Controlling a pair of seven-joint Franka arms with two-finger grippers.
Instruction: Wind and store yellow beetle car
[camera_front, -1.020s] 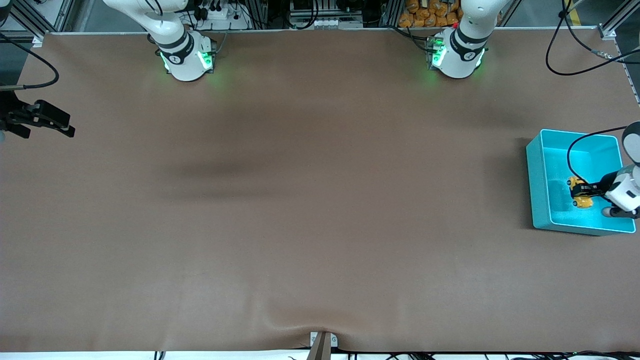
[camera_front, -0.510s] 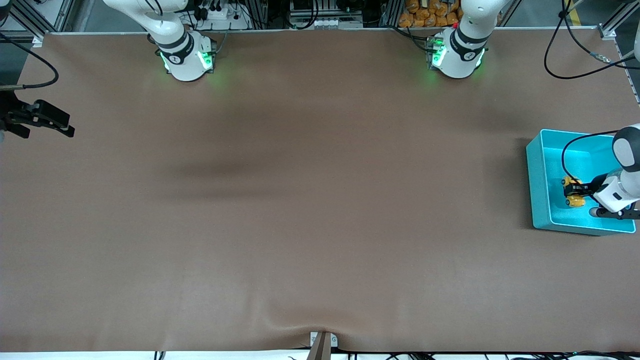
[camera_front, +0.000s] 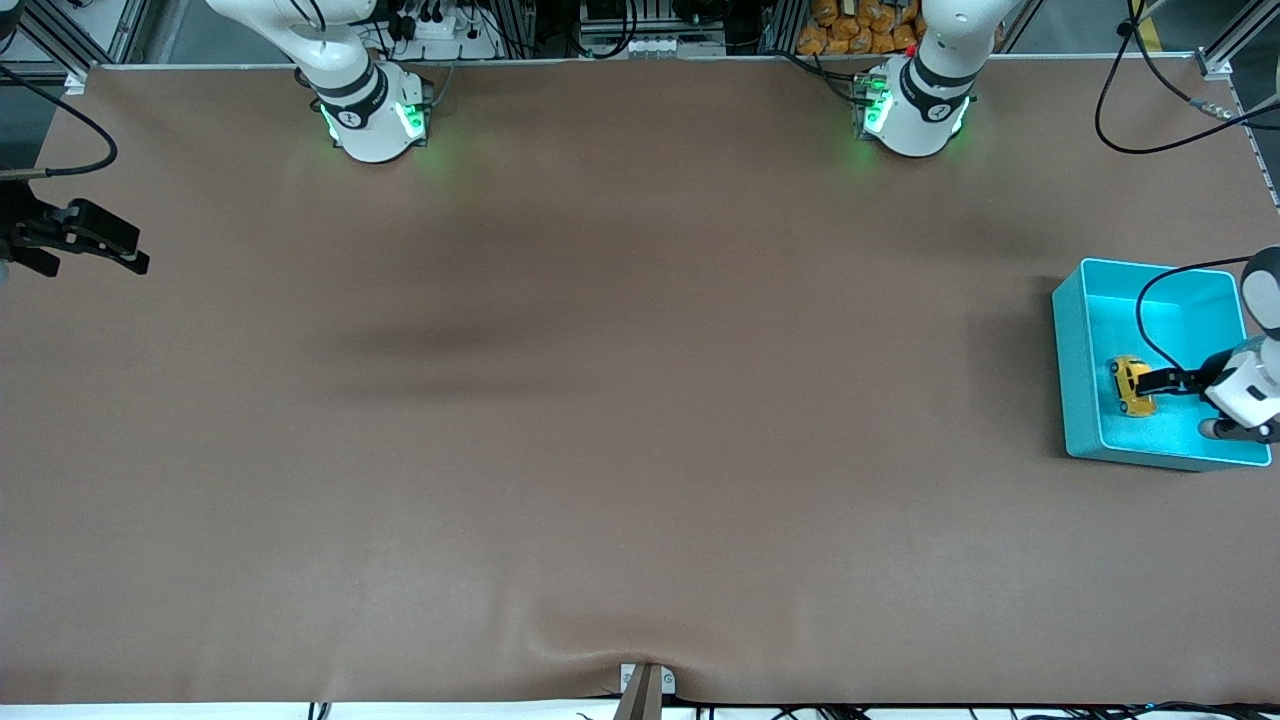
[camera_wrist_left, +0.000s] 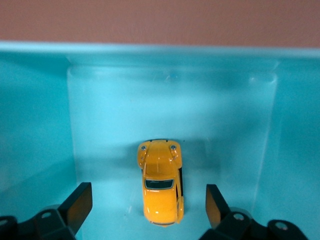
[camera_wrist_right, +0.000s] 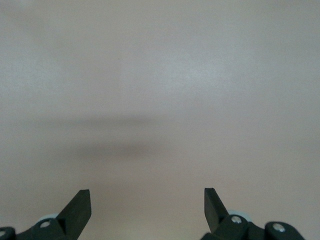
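The yellow beetle car (camera_wrist_left: 161, 182) lies free in the turquoise bin (camera_front: 1076, 370) at the table's left-arm edge, storing apparently done, both the left gripper (camera_wrist_left: 147, 205) and waiting right gripper (camera_wrist_right: 147, 205) wide apart, empty.

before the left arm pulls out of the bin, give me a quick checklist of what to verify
1. yellow beetle car lies on the floor of the turquoise bin: ok
2. left gripper is open, fingers clear of the car on both sides: ok
3. car rests on its wheels, roof up: ok
4. car is wound: cannot tell
5. right gripper is open, waiting at the right arm's end of the table, holding nothing: ok
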